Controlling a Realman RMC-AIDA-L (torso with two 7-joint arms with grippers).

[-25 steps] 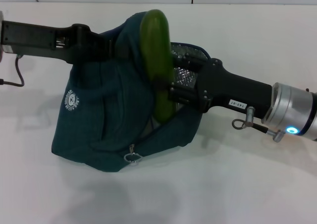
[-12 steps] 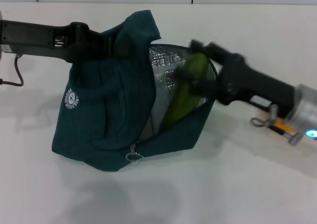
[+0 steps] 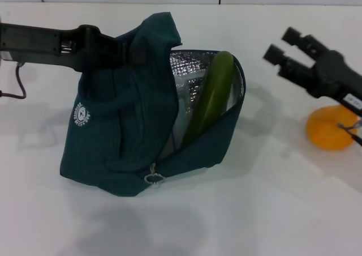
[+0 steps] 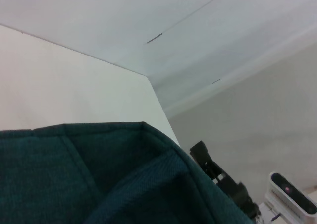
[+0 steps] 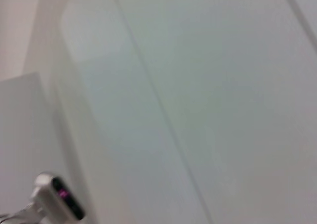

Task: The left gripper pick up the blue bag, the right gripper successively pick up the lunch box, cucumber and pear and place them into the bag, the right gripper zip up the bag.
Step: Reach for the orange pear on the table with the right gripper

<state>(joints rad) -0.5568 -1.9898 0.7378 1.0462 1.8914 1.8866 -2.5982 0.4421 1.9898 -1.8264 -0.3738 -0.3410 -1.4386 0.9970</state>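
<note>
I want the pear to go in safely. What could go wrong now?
The cucumber leans across the blue bag opening with its tip poking above the rim, so the pear might bump it or jam. The left gripper holds only the top edge, so the bag could sag shut.

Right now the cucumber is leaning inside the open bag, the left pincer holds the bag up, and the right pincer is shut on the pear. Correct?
Not quite. In the head view the right pincer is open and empty, raised beside the blue bag; the pear lies on the table under that arm. The cucumber does lean inside the bag, and the left pincer does hold it up.
</note>
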